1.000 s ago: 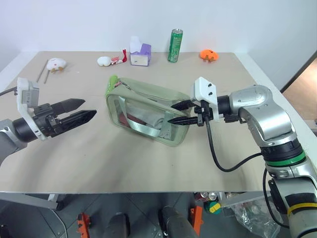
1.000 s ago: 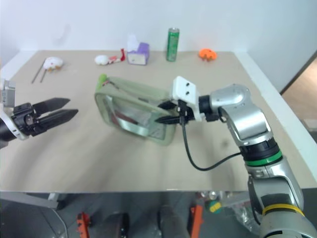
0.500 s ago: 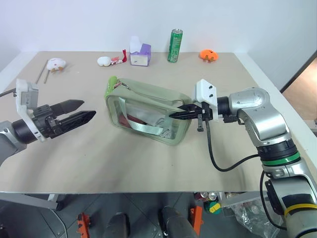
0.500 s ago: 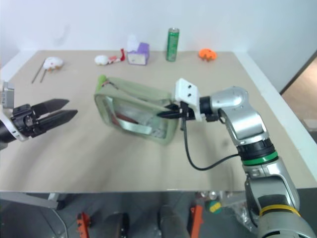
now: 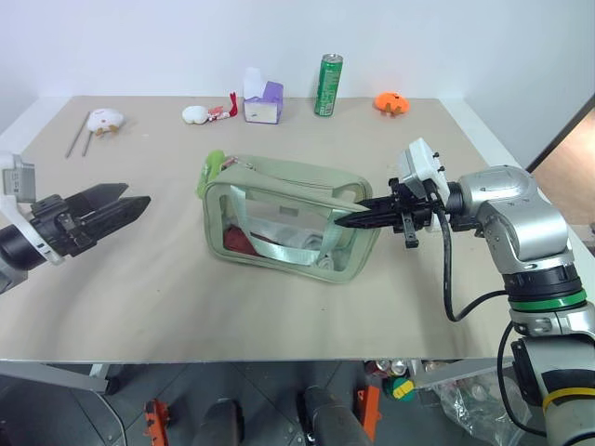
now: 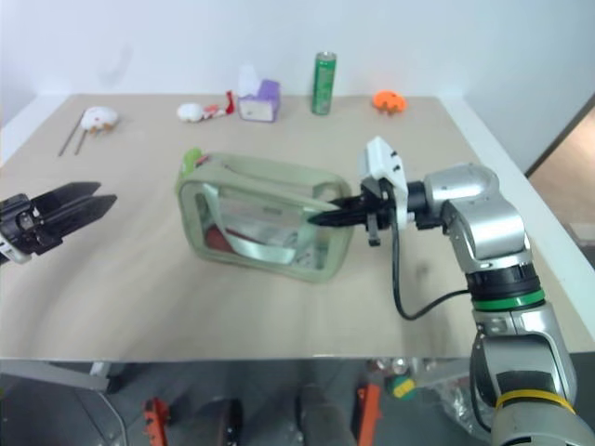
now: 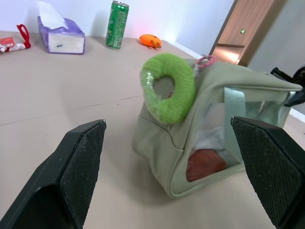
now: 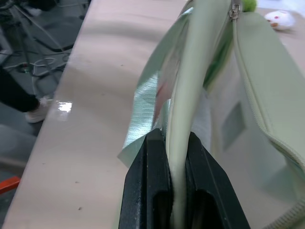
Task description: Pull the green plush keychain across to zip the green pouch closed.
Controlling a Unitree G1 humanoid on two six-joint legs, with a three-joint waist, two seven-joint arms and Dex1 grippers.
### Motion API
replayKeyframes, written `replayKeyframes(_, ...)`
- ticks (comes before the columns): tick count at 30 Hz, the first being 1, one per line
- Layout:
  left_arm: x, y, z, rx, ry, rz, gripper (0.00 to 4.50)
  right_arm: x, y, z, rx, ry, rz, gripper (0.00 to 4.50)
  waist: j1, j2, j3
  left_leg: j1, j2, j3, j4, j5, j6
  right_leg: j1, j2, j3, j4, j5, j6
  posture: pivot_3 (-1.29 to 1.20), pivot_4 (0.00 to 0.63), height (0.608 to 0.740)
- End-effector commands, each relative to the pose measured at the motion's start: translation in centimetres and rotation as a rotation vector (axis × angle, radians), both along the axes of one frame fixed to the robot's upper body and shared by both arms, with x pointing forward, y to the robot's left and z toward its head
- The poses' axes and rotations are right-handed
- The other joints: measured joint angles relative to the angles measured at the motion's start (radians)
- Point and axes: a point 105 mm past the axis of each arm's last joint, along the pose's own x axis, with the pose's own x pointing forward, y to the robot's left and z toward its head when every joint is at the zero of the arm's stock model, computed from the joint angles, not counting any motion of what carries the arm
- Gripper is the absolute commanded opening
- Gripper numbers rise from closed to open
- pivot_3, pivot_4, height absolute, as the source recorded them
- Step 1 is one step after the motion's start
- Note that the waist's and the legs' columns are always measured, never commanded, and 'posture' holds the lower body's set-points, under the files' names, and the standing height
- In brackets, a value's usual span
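Observation:
The green pouch (image 5: 288,228) stands upright in the middle of the table, its clear window facing me and its top zipper gaping. The green plush keychain (image 7: 167,88), a fuzzy lime ring, hangs at the pouch's left end (image 5: 213,173). My right gripper (image 5: 349,221) is shut on the pouch's fabric edge at its right end; in the right wrist view the pale rim is pinched between the two black fingers (image 8: 155,157). My left gripper (image 5: 121,200) stands open to the left of the pouch, pointing at the keychain and a hand's length short of it.
Along the table's far edge stand a green can (image 5: 329,85), a purple tissue box (image 5: 262,98), an orange toy (image 5: 391,101), a white plush (image 5: 196,114) and a small white toy (image 5: 105,120) with two sticks (image 5: 77,135). Bare tabletop surrounds the pouch.
My right gripper shut on the pouch's right end and drew it to the right, and the pouch now stands squarer. My left gripper moved left, away from the pouch, staying open.

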Motion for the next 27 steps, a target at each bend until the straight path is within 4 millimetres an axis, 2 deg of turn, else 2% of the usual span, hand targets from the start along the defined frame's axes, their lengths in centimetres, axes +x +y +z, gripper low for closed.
replayKeyframes(1, -0.3, 0.6, 1.1, -0.001, -0.044, 0.013, 4.36, -2.1, 0.0, 2.0, 0.03, -0.028, 0.107, 0.05, 0.0, 0.0, 0.0, 0.0, 0.0, 0.0, 0.0, 0.0, 0.0, 0.0, 0.0, 0.0, 0.0, 0.0, 0.0, 0.0, 0.15, 0.74)
replayKeyframes(5, -0.2, 0.8, 1.0, -0.006, -0.038, 0.016, 4.36, -3.0, -0.1, 2.1, 0.025, 0.005, 0.156, 0.05, 0.0, 0.0, 0.0, 0.0, 0.0, 0.0, 0.0, 0.0, 0.0, 0.0, 0.0, 0.0, 0.0, -0.001, 0.0, 0.0, 0.15, 0.74)
replayKeyframes(9, 0.0, 0.8, 0.9, -0.01, -0.034, 0.015, 4.36, -3.6, 0.5, 0.7, -0.02, 0.009, 0.185, 0.05, 0.0, 0.0, 0.0, 0.0, 0.0, 0.0, 0.0, 0.0, 0.0, 0.0, 0.0, 0.0, 0.0, -0.001, 0.0, 0.0, 0.15, 0.74)
replayKeyframes(12, 0.1, 0.8, 0.8, -0.011, -0.028, 0.01, 4.36, -3.1, 1.3, -0.1, -0.039, -0.065, 0.163, 0.05, -0.001, 0.0, 0.0, 0.0, 0.0, 0.0, 0.0, 0.0, 0.0, 0.0, 0.0, 0.0, 0.0, -0.001, 0.0, 0.0, 0.15, 0.74)
replayKeyframes(18, 0.5, 0.6, 0.7, -0.012, -0.02, -0.003, 4.36, -0.6, 2.9, 0.8, -0.096, -0.339, 0.094, 0.05, -0.009, 0.0, 0.0, 0.002, 0.002, 0.002, 0.0, 0.0, 0.0, 0.0, 0.001, 0.0, 0.0, 0.002, -0.002, 0.0, 0.15, 0.74)
replayKeyframes(27, 1.1, 0.3, 0.7, -0.005, -0.009, -0.03, 4.36, -0.7, 4.1, 2.1, -0.174, -0.569, 0.17, 0.05, -0.011, 0.0, 0.0, 0.003, 0.006, 0.002, 0.0, 0.0, -0.001, -0.001, 0.007, 0.0, 0.0, 0.003, -0.005, 0.0, 0.15, 0.74)
